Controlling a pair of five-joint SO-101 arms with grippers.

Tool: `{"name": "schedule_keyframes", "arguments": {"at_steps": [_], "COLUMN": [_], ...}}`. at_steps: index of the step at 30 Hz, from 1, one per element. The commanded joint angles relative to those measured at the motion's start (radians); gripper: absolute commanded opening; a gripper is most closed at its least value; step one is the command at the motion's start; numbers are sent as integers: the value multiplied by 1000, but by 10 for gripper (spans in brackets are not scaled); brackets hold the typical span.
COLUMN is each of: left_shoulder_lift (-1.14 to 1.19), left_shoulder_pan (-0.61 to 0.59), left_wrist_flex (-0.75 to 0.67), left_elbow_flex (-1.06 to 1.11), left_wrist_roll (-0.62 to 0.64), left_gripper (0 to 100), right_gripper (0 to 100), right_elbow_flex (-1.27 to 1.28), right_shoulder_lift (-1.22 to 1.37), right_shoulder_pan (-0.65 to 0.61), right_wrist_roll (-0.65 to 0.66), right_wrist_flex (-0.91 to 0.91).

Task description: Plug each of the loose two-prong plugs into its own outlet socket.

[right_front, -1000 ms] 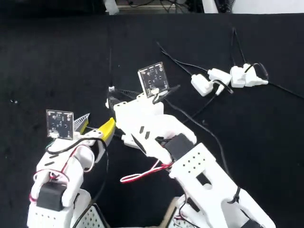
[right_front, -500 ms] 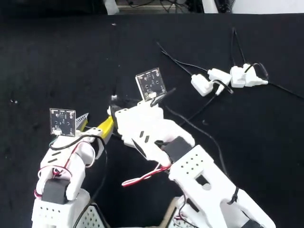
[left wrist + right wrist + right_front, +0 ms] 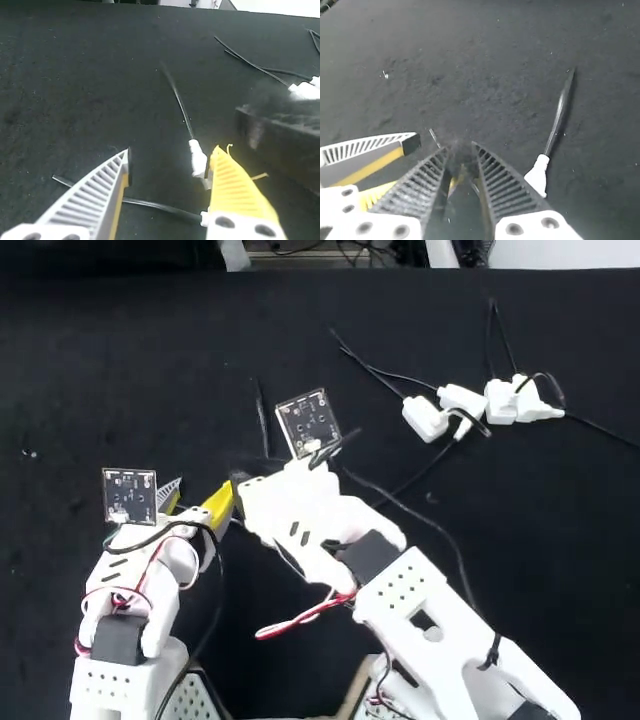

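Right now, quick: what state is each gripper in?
Left gripper: open, holding nothing; a white plug sits close by.
Right gripper: shut; whether it grips anything cannot be told.

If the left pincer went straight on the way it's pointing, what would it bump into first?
Probably the white plug, just inside the yellow finger. The left pincer is open, so it might slip past onto the table. Depth is hard to judge.

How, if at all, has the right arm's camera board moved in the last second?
Yes: the camera board slid toward the near edge, away from the white outlet sockets.
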Motion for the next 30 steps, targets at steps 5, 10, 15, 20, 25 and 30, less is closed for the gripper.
{"name": "schedule_keyframes", "arguments": {"at_steps": [5,10,15,20,25,30], "left_shoulder_lift": [3,3,3,3,3,3], "left_shoulder_pan": [-203,-228,-234,-234,-236,-236], "left_wrist_flex": [169,209,212,215,216,215], "left_elbow_flex": [-81,-84,-87,-91,-91,-91], "left_wrist_roll": [8,51,57,57,57,57], "left_gripper": [257,257,257,257,257,257], "right_gripper": [83,106,42,43,109,162], "right_elbow_flex": [-85,-403,-863,-1211,-1435,-1581], "right_shoulder_lift": [65,328,710,1092,1331,1445], "right_shoulder_pan": [123,141,163,166,161,166], "right_wrist_roll": [80,115,247,224,210,219], "right_wrist_flex": [68,285,683,885,939,994]}}
